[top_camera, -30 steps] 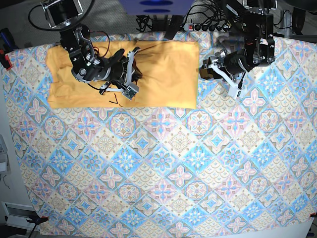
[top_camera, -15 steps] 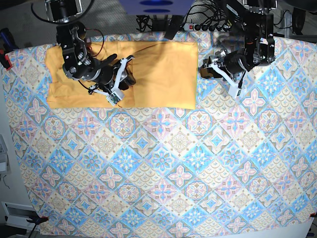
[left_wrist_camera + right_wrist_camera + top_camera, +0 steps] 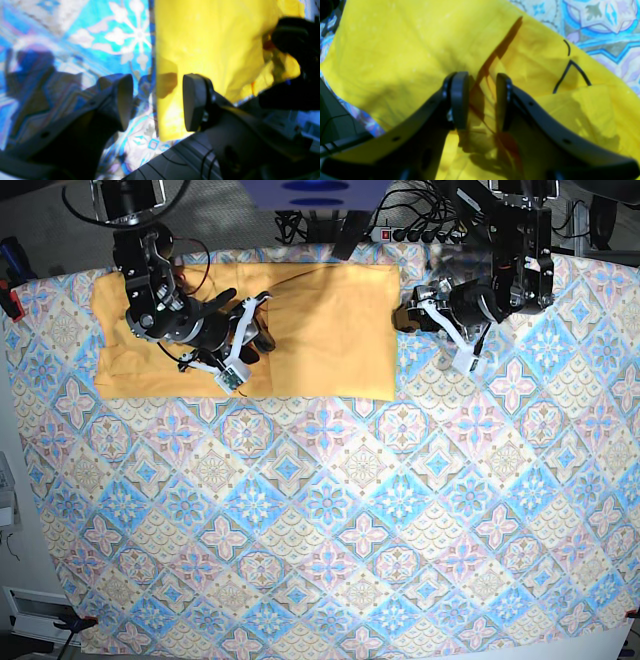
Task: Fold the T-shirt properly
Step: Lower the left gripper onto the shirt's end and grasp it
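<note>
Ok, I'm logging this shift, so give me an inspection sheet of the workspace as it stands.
Surface: patterned tablecloth covers the table.
Job's things: T-shirt lies toward the far edge, only partly folded, with loose folds in its left half.
Clutter: nothing seen.
Grippers: left gripper open, jaws straddling the shirt's edge; right gripper open over a cloth ridge.
Cables: black cables and a power strip beyond the table.
Surroundings: grey floor behind; red clamp at the cloth's edge.
</note>
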`<state>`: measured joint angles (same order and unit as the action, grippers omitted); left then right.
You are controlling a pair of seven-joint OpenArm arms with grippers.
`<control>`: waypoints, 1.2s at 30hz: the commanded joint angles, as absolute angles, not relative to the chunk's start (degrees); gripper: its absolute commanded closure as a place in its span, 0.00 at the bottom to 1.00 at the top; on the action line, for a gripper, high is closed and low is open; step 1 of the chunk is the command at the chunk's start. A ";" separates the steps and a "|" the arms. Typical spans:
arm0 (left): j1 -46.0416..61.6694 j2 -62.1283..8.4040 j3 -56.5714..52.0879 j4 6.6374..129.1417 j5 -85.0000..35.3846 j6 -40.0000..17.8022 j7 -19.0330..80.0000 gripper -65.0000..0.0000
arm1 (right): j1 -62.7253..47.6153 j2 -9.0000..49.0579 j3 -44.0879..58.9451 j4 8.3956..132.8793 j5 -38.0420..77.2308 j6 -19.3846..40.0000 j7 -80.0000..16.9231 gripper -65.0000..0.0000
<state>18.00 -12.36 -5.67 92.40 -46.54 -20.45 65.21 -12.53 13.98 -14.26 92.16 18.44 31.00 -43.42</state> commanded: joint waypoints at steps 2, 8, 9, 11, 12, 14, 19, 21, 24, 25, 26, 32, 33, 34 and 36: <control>16.48 -12.79 -4.97 91.56 -48.31 -22.11 65.10 0.51 | -12.00 14.29 -14.20 93.23 19.21 31.25 -42.24 0.71; 14.55 -12.79 -4.88 87.69 -48.22 -22.20 65.80 0.51 | -12.00 14.29 -14.11 93.23 19.21 31.25 -42.24 0.71; 14.46 -12.70 -4.88 87.08 -48.22 -22.20 65.71 0.51 | -12.00 14.29 -14.11 93.32 19.21 31.25 -42.24 0.71; 14.29 -12.53 -4.88 85.49 -48.22 -22.11 65.71 0.51 | -12.00 14.29 -14.02 93.32 19.21 31.25 -42.24 0.71; 13.93 -12.44 -4.79 84.70 -48.22 -22.02 65.71 0.51 | -12.00 14.29 -13.93 93.32 19.21 31.25 -42.24 0.71; 13.58 -12.44 -4.70 83.38 -48.31 -22.02 65.63 0.51 | -12.00 14.29 -13.93 93.32 19.21 31.25 -42.24 0.71; 12.79 -11.65 -4.62 82.68 -48.04 -22.11 65.63 0.51 | -11.91 14.29 -14.20 93.32 19.21 31.25 -42.24 0.71; 12.79 -11.30 -4.62 82.68 -47.87 -22.11 65.63 0.51 | -11.91 14.29 -14.20 93.41 19.21 31.25 -42.24 0.71; 12.79 -10.59 -4.62 82.68 -47.96 -22.11 65.63 0.51 | -11.91 14.29 -14.20 93.41 19.21 31.25 -42.24 0.71; 12.79 -10.15 -4.62 82.68 -47.87 -22.11 65.63 0.51 | -11.91 14.29 -14.20 93.41 19.21 31.25 -42.24 0.71; 12.79 -9.80 -4.62 82.68 -47.87 -22.02 65.63 0.51 | -11.91 14.29 -14.20 93.41 19.21 31.25 -42.24 0.71; 12.79 -8.92 -4.53 82.59 -47.87 -22.11 65.80 0.51 | -11.82 14.29 -14.20 93.41 19.21 31.25 -42.24 0.71; 12.79 -8.92 -4.53 82.59 -47.87 -22.11 65.80 0.51 | -11.82 14.29 -14.20 93.41 19.21 31.25 -42.24 0.71; 12.79 -8.84 -4.53 82.59 -47.87 -22.11 65.80 0.51 | -11.82 14.29 -14.11 93.41 19.21 31.25 -42.24 0.71; 12.79 -8.75 -4.53 82.59 -47.87 -22.20 65.71 0.52 | -11.82 14.29 -14.02 93.41 19.21 31.25 -42.24 0.71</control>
